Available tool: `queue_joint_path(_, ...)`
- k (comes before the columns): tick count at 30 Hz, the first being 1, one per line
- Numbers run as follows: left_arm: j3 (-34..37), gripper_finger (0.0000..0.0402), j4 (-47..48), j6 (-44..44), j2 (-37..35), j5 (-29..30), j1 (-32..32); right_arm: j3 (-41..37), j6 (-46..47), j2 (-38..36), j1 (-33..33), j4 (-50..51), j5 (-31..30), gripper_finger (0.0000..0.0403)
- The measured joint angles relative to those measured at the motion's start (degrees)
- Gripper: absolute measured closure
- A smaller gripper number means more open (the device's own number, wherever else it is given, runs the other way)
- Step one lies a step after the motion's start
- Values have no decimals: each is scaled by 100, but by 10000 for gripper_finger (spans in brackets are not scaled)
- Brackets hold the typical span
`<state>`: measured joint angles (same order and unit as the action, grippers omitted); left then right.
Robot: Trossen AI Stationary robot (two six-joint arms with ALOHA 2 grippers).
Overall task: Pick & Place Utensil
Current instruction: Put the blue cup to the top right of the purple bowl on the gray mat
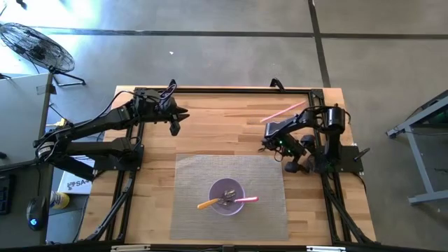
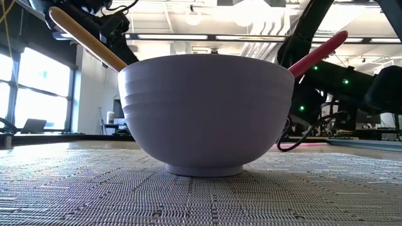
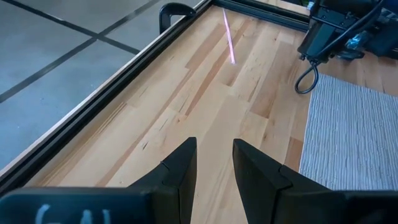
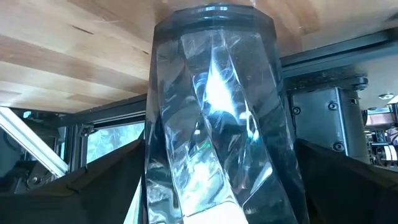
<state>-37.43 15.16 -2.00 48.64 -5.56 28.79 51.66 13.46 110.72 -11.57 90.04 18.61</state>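
A lavender bowl stands on the grey mat. An orange-handled utensil, a pink-handled utensil and a metal utensil lean in it, the handles over the rim. A thin pink stick lies on the wood near the far edge. My right gripper is at the mat's far right corner, open around a clear faceted glass. My left gripper hovers open over bare wood, left of the stick. My right gripper has the clear glass between its two fingers, one on each side wall. The glass's far end points at the wooden tabletop. I cannot tell whether that end rests on the wood.
The grey mat covers the table's middle and near part. A black frame rail runs along the far edge with clamps. The right arm's base and cable sit by the mat's far right corner. Bare wood lies between the grippers.
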Motion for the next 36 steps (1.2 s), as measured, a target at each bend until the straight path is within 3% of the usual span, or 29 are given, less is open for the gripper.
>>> queue_joint_path(12, 2, 300, 1, 0, 0, -3, 0, 446, 229, 7, 0, 37, -92, 28)
queue_joint_path(27, 7, 300, 2, 4, 0, -3, 1, 2597, 973, 13, -2, -31, 158, 28)
queue_joint_path(36, 7, 300, 2, 17, 0, -3, -1, 2616, 1137, 35, 220, 1, 902, 29)
